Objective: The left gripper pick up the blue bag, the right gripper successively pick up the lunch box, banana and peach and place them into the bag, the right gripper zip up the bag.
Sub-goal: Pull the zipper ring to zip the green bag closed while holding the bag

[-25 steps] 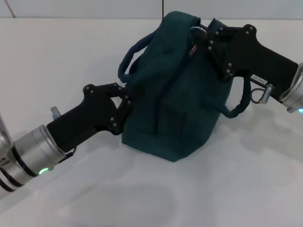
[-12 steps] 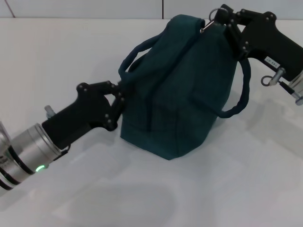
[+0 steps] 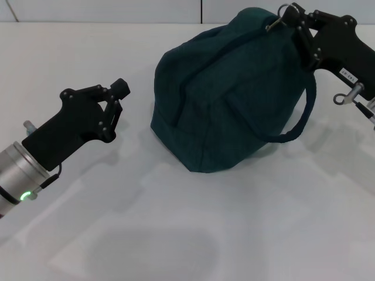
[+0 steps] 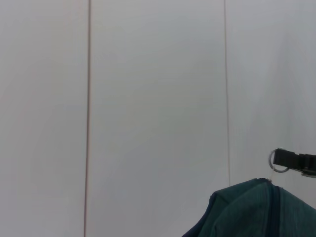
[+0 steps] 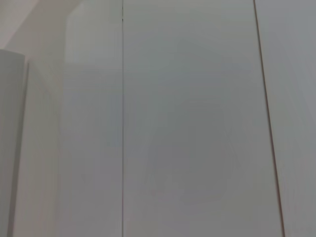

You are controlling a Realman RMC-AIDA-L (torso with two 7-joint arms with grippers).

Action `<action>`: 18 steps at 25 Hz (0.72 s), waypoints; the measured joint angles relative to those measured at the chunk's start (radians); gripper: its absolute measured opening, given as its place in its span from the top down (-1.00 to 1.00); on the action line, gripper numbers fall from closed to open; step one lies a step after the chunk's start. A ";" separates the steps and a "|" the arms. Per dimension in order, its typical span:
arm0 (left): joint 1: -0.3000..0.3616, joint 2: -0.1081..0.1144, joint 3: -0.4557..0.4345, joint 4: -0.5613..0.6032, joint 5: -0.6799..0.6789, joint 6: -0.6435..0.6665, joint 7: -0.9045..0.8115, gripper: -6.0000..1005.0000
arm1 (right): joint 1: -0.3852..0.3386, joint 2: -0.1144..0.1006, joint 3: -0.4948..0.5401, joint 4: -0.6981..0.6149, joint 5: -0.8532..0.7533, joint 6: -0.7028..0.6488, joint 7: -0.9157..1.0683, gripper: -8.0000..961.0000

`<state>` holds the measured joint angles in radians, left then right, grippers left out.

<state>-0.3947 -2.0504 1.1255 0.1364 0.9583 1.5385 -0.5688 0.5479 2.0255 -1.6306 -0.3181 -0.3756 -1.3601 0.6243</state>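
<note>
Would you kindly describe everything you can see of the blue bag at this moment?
The blue bag is dark teal, soft woven-looking fabric, bulging and slumped on the white table. A rope-like handle loops down its side near the right gripper, which pinches the metal ring zipper pull at the top corner. The zip looks closed. The left gripper sits apart, not touching it. Its contents are hidden.

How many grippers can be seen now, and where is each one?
2. The left gripper is apart from the blue bag, on its left side. The right gripper is at the bag's top right, on the zipper pull ring.
</note>
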 joint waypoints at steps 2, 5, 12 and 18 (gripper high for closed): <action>0.000 0.000 0.000 0.000 0.000 0.004 0.000 0.95 | 0.001 0.000 0.000 0.005 0.000 0.000 0.000 0.95; -0.002 -0.014 0.000 0.008 -0.010 0.030 0.000 0.98 | 0.005 0.000 0.000 0.007 0.000 0.000 0.000 0.95; -0.013 -0.049 0.007 0.032 -0.095 0.058 0.002 0.84 | 0.009 0.002 -0.004 0.007 0.000 0.002 0.000 0.95; -0.101 -0.012 0.049 0.166 0.043 0.025 -0.366 0.55 | -0.001 0.002 -0.003 0.007 -0.001 0.003 -0.001 0.95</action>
<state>-0.4959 -2.0622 1.1747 0.3028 1.0017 1.5631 -0.9351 0.5471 2.0278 -1.6336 -0.3113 -0.3766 -1.3575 0.6230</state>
